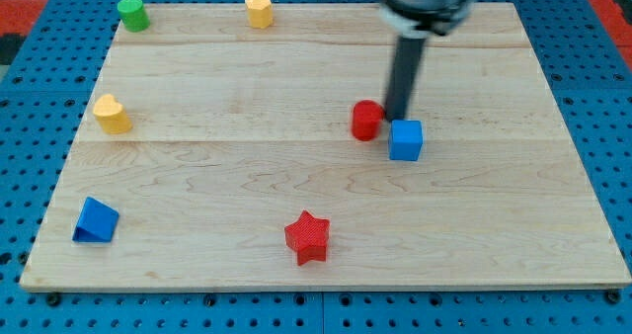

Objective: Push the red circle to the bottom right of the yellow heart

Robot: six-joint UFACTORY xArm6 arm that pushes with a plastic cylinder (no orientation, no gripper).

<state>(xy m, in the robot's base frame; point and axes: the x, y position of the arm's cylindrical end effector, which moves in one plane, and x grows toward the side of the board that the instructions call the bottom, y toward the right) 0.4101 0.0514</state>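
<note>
The red circle [366, 120] stands right of the board's middle. My tip [396, 116] is just to its right, touching or nearly touching it, and just above the blue cube [405, 140]. The yellow heart [112, 114] lies far off at the view's left. The rod rises from the tip toward the view's top.
A yellow hexagon-like block [259, 10] and a green cylinder [132, 13] stand at the top edge. A blue triangular block [96, 221] is at the bottom left, a red star [307, 237] at the bottom centre. The wooden board [494, 225] lies on a blue pegboard.
</note>
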